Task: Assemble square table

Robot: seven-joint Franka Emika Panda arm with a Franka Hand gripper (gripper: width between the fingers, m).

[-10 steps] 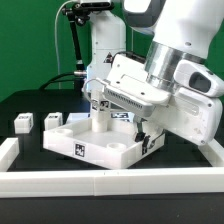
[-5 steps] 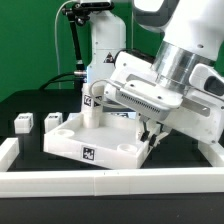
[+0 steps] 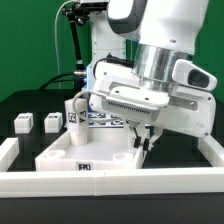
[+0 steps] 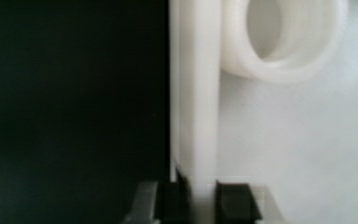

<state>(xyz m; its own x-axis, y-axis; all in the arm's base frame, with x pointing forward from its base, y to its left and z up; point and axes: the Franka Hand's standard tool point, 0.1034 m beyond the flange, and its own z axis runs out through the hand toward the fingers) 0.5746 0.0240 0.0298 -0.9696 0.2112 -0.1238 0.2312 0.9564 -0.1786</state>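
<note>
White square table (image 3: 95, 152), rim edge clamped between the jaws.

There is one white square tabletop (image 3: 95, 152) on one black desk (image 3: 25, 102). Three short white legs can be counted: a first leg (image 3: 22, 123), a second leg (image 3: 52, 122) and a third leg (image 3: 78, 113). Each of the three shows one black-and-white tag, and the tabletop's front face shows one too. There is one robot arm (image 3: 165, 50) with two fingers (image 4: 156, 200). The wrist view takes in one round ring (image 4: 282, 45). There is also one marker board (image 3: 108, 119) and one white rail (image 3: 110, 182).
</note>
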